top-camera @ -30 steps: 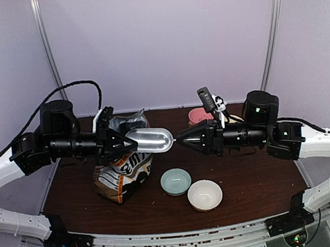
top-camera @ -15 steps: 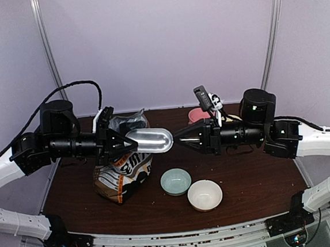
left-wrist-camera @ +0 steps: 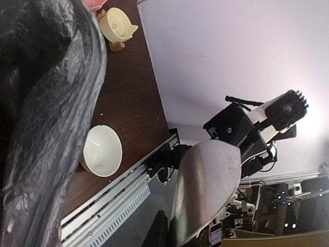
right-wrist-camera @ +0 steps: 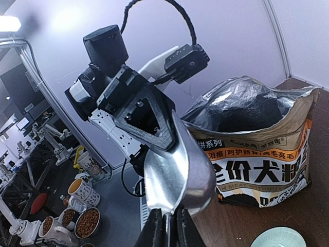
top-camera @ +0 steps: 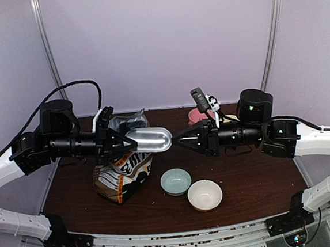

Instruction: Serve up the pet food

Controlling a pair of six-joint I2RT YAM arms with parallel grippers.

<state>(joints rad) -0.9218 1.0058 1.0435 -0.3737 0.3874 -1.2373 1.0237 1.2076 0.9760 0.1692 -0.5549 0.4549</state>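
**Bag, scoop and four bowls on a dark table**

An opened dog-food bag with a silvery lining stands at the left of the brown table. A silver scoop is held level above its right side. Near the front, a pale blue-green bowl and a white bowl sit side by side. A pink bowl and a cream bowl stand at the back.

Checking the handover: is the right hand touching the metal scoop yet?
Yes. In the right wrist view the scoop meets the right hand with no visible gap.
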